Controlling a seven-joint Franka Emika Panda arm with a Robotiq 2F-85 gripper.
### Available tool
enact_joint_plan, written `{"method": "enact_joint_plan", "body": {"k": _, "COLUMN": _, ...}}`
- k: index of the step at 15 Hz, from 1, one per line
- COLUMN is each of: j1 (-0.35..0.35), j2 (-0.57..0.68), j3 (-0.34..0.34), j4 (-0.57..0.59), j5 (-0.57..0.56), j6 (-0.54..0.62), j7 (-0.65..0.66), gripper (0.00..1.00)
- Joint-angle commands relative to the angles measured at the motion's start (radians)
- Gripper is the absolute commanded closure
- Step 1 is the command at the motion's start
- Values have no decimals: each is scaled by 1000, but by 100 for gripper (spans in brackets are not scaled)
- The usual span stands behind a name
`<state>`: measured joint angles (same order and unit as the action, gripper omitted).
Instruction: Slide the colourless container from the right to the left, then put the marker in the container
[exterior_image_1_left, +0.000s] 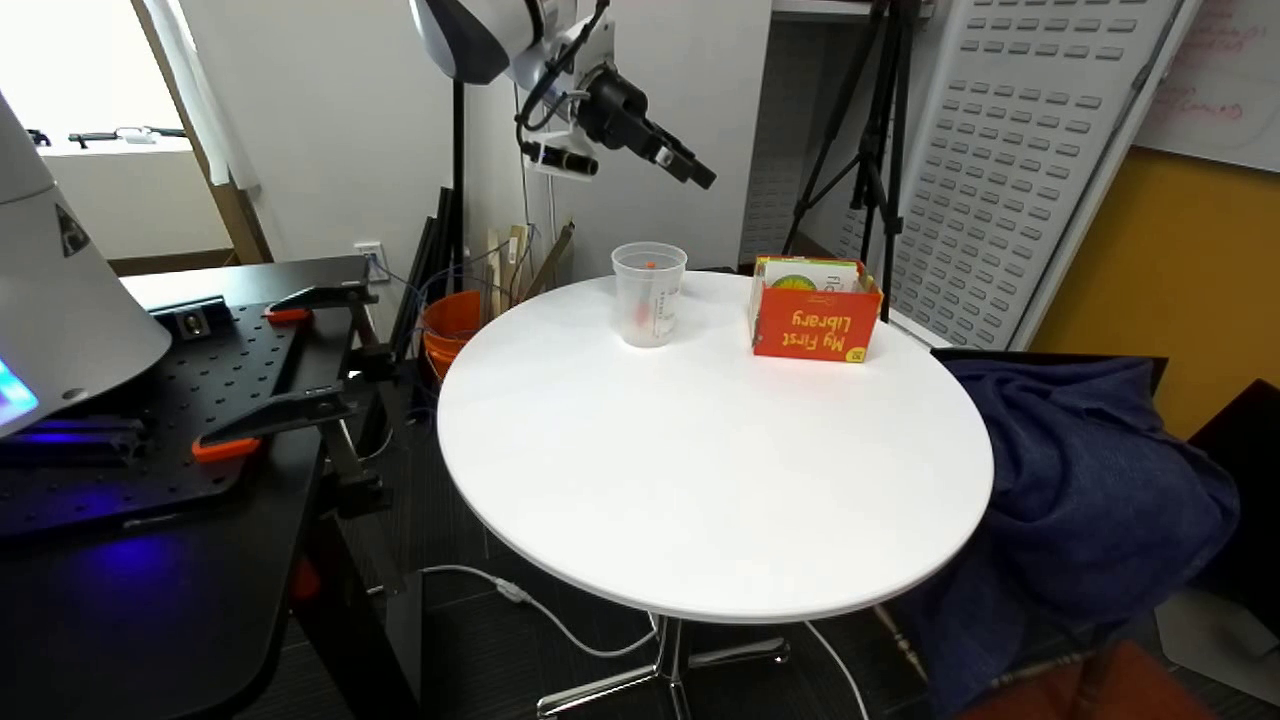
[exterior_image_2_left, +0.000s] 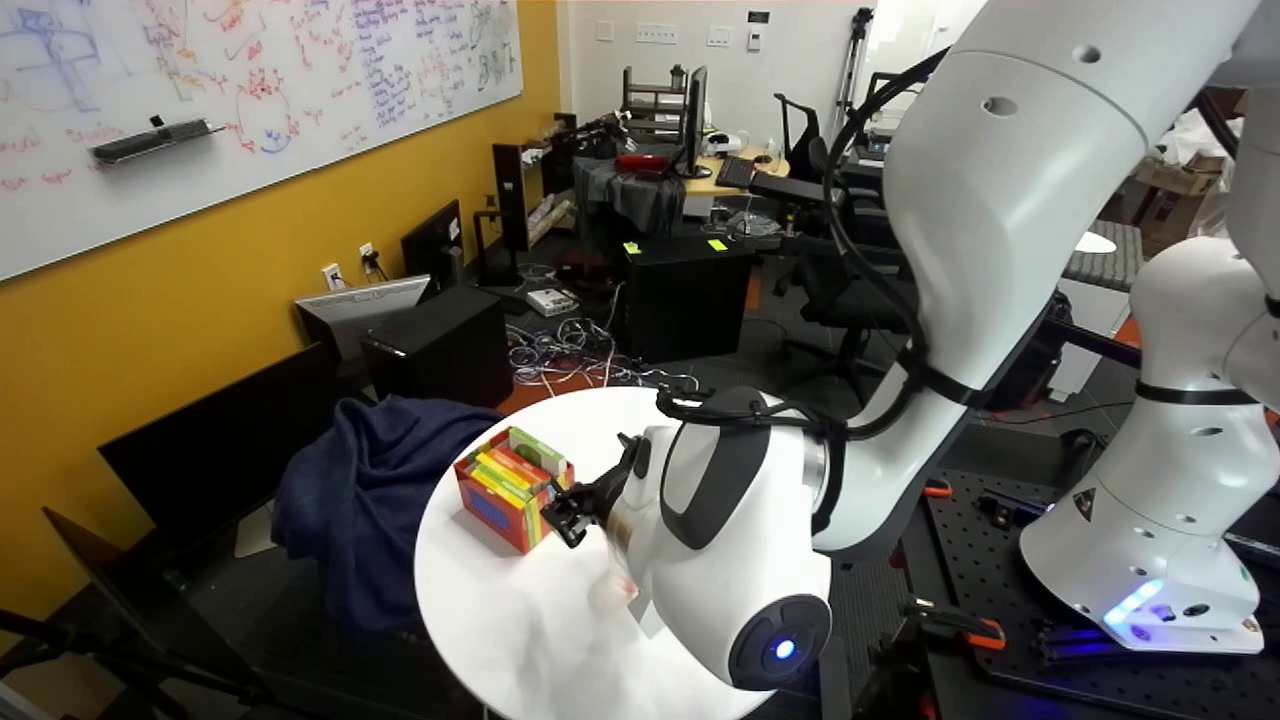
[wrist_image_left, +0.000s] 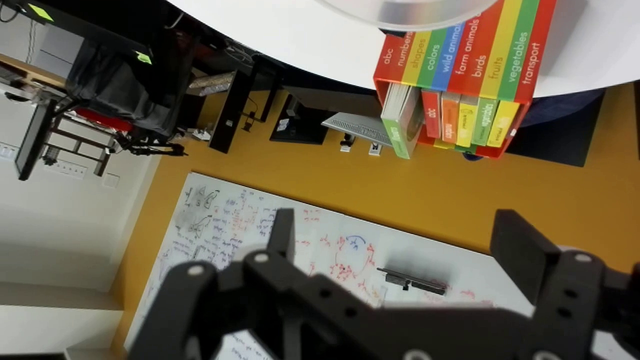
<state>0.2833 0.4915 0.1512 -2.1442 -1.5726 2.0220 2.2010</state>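
marker (exterior_image_1_left: 642, 309) in colourless container (exterior_image_1_left: 666, 292), gripper (wrist_image_left: 394, 232) spread wide

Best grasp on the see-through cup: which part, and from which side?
Probably the rim: bring the open gripper down from above, fingers straddling one stretch of wall. The see-through cup stands upright, mouth up, and widens toward the top. Pick a stretch clear of the marker, which shows through the wall.
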Motion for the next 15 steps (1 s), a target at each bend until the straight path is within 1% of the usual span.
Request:
{"method": "enact_joint_plan", "body": {"k": 1, "j1": -18, "j2": -7, "j3": 26, "j4": 6, "j5": 11, "j6": -33, "j7": 5, "gripper": 0}}
{"method": "enact_joint_plan", "body": {"k": 9, "j1": -38, "j2": -89, "j3": 44, "j4": -45, "j5": 73, "j6": -5, "j7": 0, "gripper": 0}}
{"method": "enact_joint_plan", "body": {"k": 15, "j1": -47, "j2": -136, "j3": 41, "j4": -69, "j5": 95, "j6": 4, "j7": -2, "gripper": 0}}
